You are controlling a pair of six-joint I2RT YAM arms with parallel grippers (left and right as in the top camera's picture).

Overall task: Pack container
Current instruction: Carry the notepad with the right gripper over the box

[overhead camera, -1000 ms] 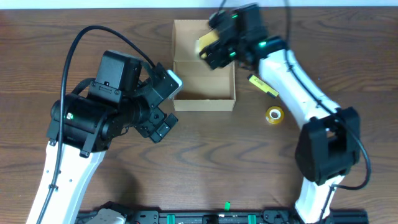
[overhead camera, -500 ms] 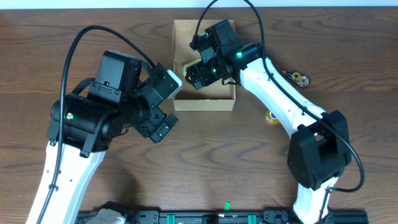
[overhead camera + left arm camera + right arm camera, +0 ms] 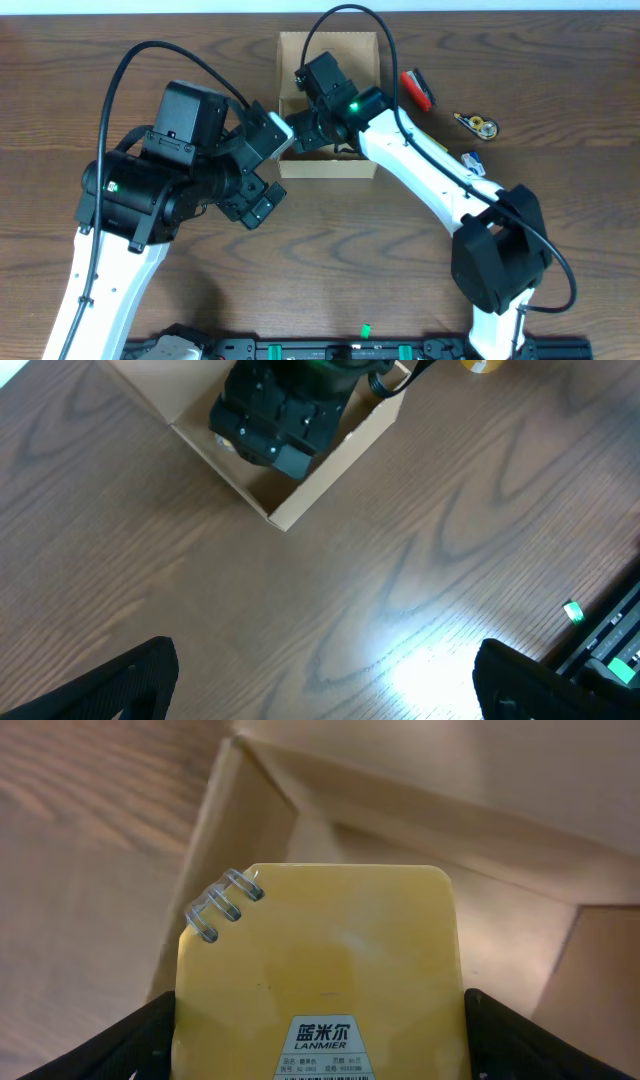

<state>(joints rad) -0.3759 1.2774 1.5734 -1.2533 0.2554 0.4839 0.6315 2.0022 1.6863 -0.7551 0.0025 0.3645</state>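
The container (image 3: 340,166) is a tan cardboard box, open, at the table's back centre; it also shows in the left wrist view (image 3: 335,465) and the right wrist view (image 3: 225,840). My right gripper (image 3: 305,128) reaches into its left part and is shut on a yellow spiral-bound notebook (image 3: 320,950) with a LANMIER label, held between the fingers (image 3: 318,1045) over the box's inside corner. My left gripper (image 3: 262,190) is open and empty (image 3: 325,680) above bare wood, just left of and in front of the box.
A red item (image 3: 417,88), a correction-tape dispenser (image 3: 477,125) and a small blue-white item (image 3: 474,161) lie to the right of the box. A yellow tape roll (image 3: 485,364) shows at the top edge of the left wrist view.
My right gripper has moved towards me with the notebook, from over the box's open lid down into its left part. Items to the right became uncovered. The left arm has not moved.
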